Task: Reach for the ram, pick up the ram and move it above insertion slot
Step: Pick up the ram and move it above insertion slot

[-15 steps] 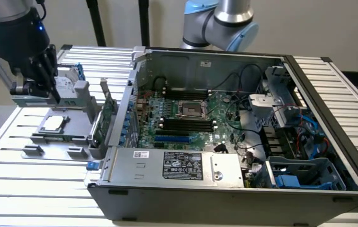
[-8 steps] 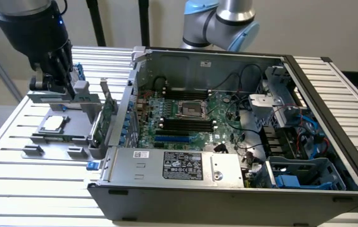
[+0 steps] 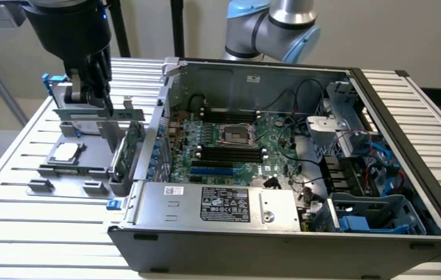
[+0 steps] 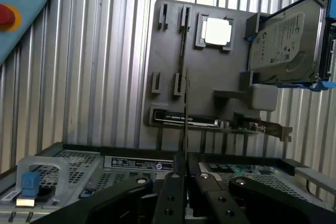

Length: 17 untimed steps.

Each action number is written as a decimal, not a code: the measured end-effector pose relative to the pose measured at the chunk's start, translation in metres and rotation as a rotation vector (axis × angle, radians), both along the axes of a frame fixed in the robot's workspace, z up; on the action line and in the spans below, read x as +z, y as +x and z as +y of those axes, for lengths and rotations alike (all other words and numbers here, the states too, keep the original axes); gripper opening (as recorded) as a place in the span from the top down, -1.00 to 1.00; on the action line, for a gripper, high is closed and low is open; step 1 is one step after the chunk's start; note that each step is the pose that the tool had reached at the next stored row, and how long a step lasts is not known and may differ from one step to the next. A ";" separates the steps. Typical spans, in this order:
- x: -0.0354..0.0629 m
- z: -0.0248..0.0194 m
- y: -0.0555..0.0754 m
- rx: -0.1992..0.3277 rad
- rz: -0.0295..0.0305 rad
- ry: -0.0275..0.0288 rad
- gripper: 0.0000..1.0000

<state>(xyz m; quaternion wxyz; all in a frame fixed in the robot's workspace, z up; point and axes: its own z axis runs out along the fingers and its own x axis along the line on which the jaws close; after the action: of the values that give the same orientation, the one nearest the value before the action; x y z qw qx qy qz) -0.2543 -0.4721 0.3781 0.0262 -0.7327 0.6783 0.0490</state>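
My gripper hangs over the grey holder tray on the exterior view's left, outside the computer case. It is shut on the ram, a thin greenish strip held level well above the tray. In the wrist view the ram appears edge-on as a thin dark line sticking out from between the black fingers of the gripper, over the tray's small clips. The insertion slot is one of the parallel black sockets on the motherboard inside the open case, well to the right of the gripper.
On the tray stand a silver hard drive in a blue frame, a processor chip and a green expansion card with a metal bracket. The case wall rises between tray and motherboard. A blue slot and the silver processor socket flank the black sockets.
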 end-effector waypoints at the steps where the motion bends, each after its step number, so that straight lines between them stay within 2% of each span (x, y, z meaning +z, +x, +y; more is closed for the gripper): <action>1: 0.0017 0.0000 0.004 0.000 0.0000 0.0013 0.74; 5: 0.0067 0.0000 0.023 0.000 0.0000 0.0055 0.74; 17: 0.0075 0.0000 0.077 0.000 0.0000 0.0078 0.74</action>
<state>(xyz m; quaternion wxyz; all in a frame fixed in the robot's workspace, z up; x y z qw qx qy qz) -0.1771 -0.4721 0.3856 0.0291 -0.7326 0.6780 0.0517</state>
